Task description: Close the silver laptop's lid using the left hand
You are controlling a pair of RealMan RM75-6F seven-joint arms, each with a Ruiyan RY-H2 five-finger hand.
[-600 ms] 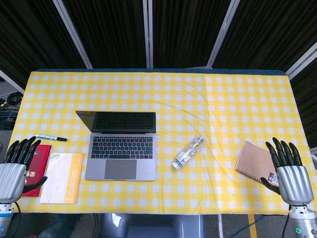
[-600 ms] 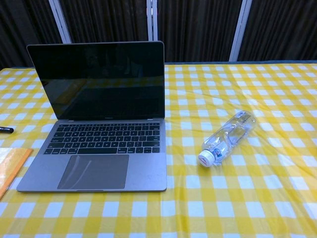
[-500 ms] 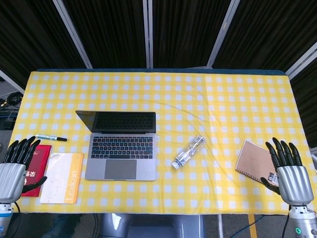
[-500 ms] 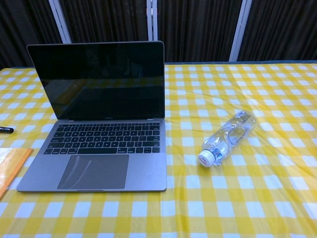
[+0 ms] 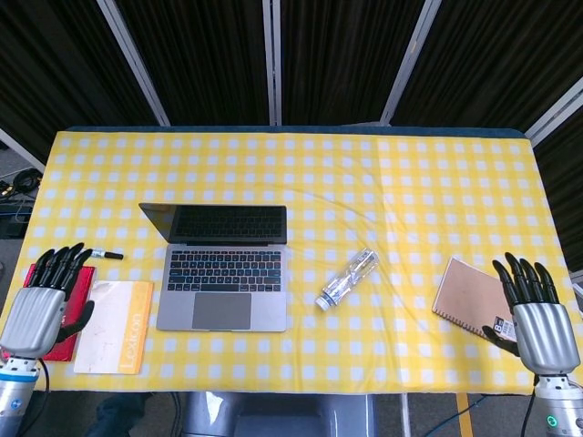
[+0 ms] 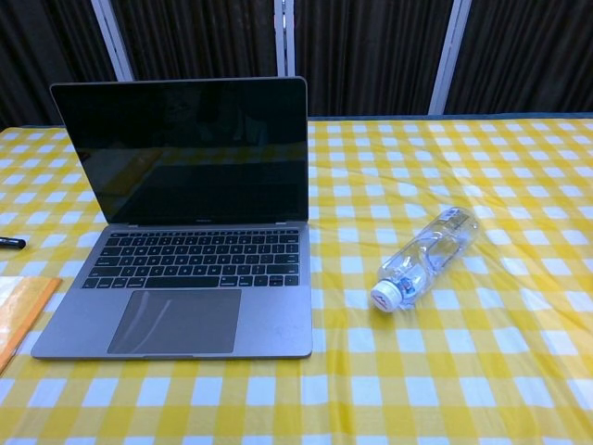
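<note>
The silver laptop (image 5: 223, 271) (image 6: 185, 250) stands open on the yellow checked table, its dark screen (image 6: 183, 153) upright and facing me. My left hand (image 5: 41, 305) hovers open at the table's front left corner, over a red book (image 5: 64, 314), well left of the laptop and holding nothing. At the front right edge my right hand (image 5: 539, 314) is open too, fingers spread, beside a brown notebook (image 5: 466, 296). Neither hand shows in the chest view.
A clear plastic bottle (image 5: 348, 279) (image 6: 426, 255) lies on its side right of the laptop. An orange-edged notebook (image 5: 114, 326) lies between the left hand and the laptop. A marker pen (image 5: 96, 254) sits behind it.
My left hand has moved a little forward and to the right, now over the red book. The right hand has barely shifted. The laptop is unchanged.
</note>
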